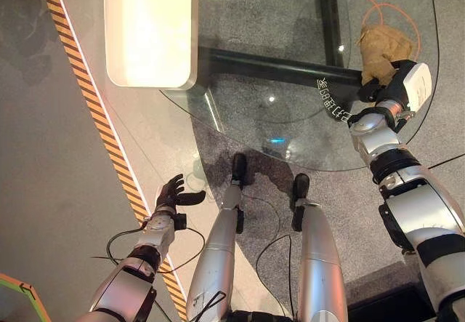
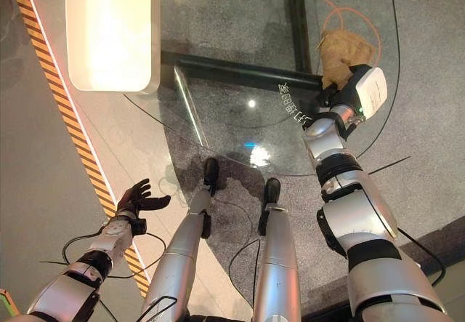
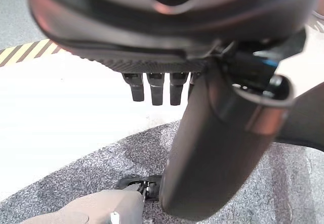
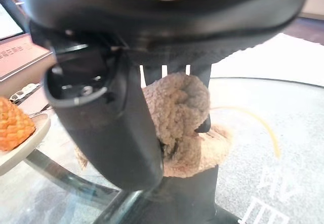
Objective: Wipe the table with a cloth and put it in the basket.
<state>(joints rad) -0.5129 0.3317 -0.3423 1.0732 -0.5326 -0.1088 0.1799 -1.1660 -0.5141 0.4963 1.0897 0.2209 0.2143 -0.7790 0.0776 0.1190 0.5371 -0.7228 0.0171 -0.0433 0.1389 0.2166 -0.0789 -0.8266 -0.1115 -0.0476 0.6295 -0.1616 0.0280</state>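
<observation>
A tan cloth (image 1: 383, 49) is seen bunched on the round glass table (image 1: 290, 129), near its far right edge, partly inside an orange ring (image 1: 378, 6) marked on the glass. The right hand (image 1: 389, 83) is laid on the near side of the cloth; in the right wrist view the cloth (image 4: 179, 120) is gathered between the thumb and the fingers (image 4: 202, 72), so the hand is grasping it. The cloth is bulged up between them and spread flat on the glass beneath.

The left hand (image 1: 173, 195) is held low at the robot's left, well apart from the table, over the pale floor beside a yellow-and-black striped line (image 1: 94, 111). Its fingers (image 3: 152, 86) are relaxed and nothing is held in them.

A long white block (image 1: 150, 27) is seen beyond the table's left part. In the right wrist view, a white plate (image 4: 28, 138) with an orange, scaly-looking object (image 4: 12, 125) on it is seen off to one side
</observation>
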